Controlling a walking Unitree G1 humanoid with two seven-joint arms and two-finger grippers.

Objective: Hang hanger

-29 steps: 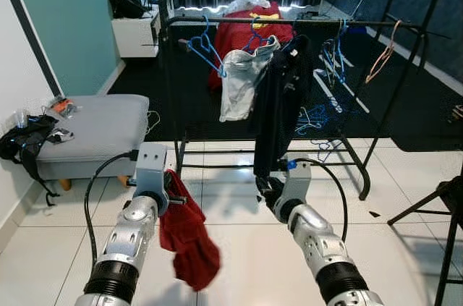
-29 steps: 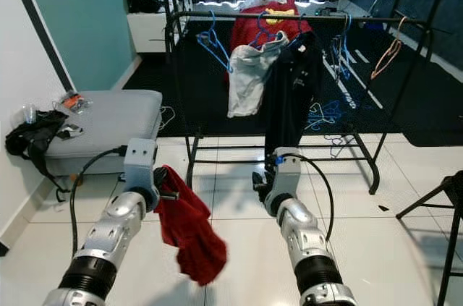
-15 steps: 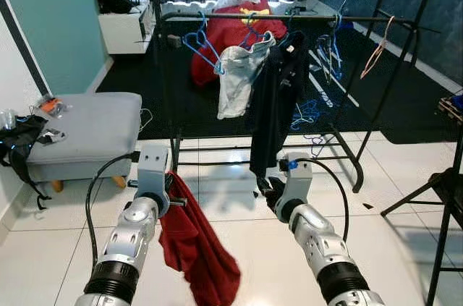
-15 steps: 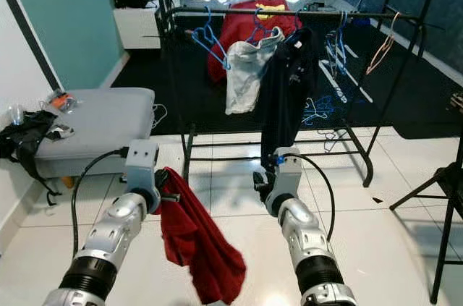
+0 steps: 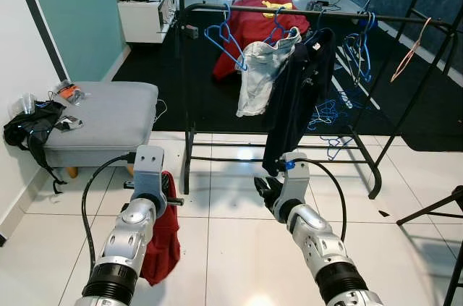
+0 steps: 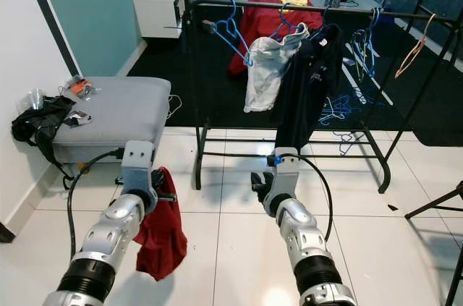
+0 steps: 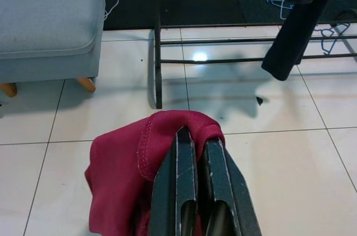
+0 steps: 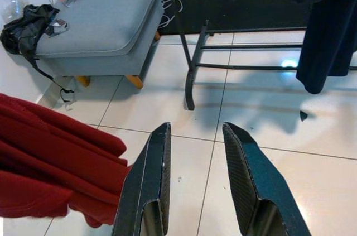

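Left gripper (image 7: 192, 152), lower centre of the left wrist view: its two black fingers are pressed together on a fold of the dark red cloth garment (image 5: 165, 241), which hangs limp below the wrist at lower left of the left eye view. No hanger frame can be made out inside the cloth.

Right gripper (image 8: 195, 163), lower centre of the right wrist view: fingers spread apart and empty, held low over the white floor tiles (image 5: 231, 248).

The black metal clothes rack (image 5: 187, 103) stands ahead of both arms, in the upper half of the left eye view. Its top rail (image 5: 405, 19) runs left to right across the frame, well above both grippers. It carries blue wire hangers (image 5: 226, 40), a pale grey garment (image 5: 260, 74) and a long black garment (image 5: 300, 96). A grey padded ottoman (image 5: 101, 121) sits at centre left.

Judgement: the rail lies forward and up from the loaded left gripper, its long axis crosswise to the approach; the free stretch near the rack's left post appears nearest that arm.
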